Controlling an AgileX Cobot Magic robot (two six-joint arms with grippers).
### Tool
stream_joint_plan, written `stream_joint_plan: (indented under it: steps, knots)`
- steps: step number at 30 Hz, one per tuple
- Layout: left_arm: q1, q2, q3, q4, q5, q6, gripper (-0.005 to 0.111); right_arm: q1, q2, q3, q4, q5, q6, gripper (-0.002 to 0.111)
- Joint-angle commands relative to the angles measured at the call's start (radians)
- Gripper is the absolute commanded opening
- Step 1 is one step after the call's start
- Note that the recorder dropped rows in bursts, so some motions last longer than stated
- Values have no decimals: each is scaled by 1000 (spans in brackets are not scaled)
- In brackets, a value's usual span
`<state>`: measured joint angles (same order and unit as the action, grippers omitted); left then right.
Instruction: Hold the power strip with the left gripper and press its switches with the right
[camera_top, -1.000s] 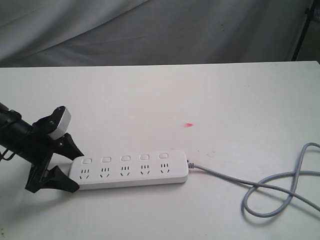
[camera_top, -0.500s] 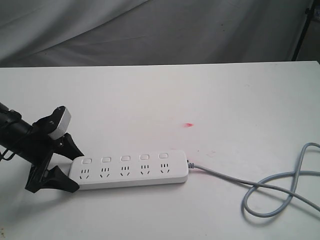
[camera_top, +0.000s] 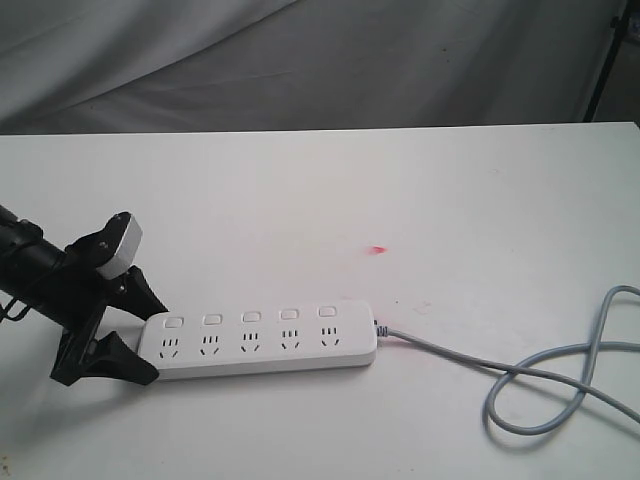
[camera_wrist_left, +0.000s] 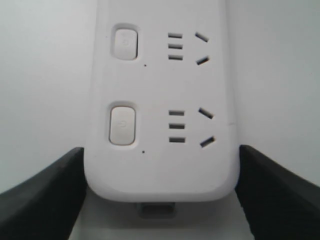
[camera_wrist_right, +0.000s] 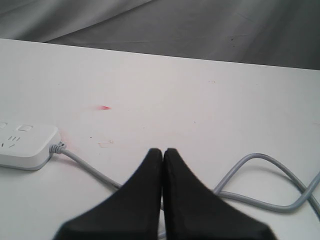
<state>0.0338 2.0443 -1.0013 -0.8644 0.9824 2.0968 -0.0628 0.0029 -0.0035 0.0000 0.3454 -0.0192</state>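
Left claw grasps power strip end; right claw clenched; cord partly cut off.

Black two-fingered left gripper, white-grey block on top, low on its thin black arm — fingers clasp the end of the long flat white power strip. Black right gripper — fingertips pressed together.
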Motion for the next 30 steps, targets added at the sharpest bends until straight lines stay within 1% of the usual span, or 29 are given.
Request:
stream_joint_plan:
  steps: [1, 17, 20, 22, 25, 26, 28, 29, 30]
  knots:
    - [-4, 5, -2, 5, -11, -4, 3, -6, -3, 3, -6, -4, 1, 0]
    - [-4, 5, -2, -18, -11, -4, 3, -6, -3, 3, -6, -4, 1, 0]
    - [-4, 5, -2, -18, -7, -4, 5, -6, -3, 3, -6, -4, 1, 0]
    - [-4, 5, -2, -18, 9, -4, 13, -6, -3, 3, -6, -4, 1, 0]
    - [-4, 5, -2, -18, 22, -4, 36, -6, -3, 3, -6, -4, 1, 0]
    - [-4, 5, -2, -18, 22, -4, 49, -6, -3, 3, -6, -4, 1, 0]
    - [-4, 5, -2, -18, 16, -4, 68, -6, -3, 3, -6, -4, 1, 0]
    - [-4, 5, -2, -18, 16, -4, 82, -6, -3, 3, -6, -4, 1, 0]
    - [-4, 5, -2, -18, 16, -4, 90, -6, -3, 3, -6, -4, 1, 0]
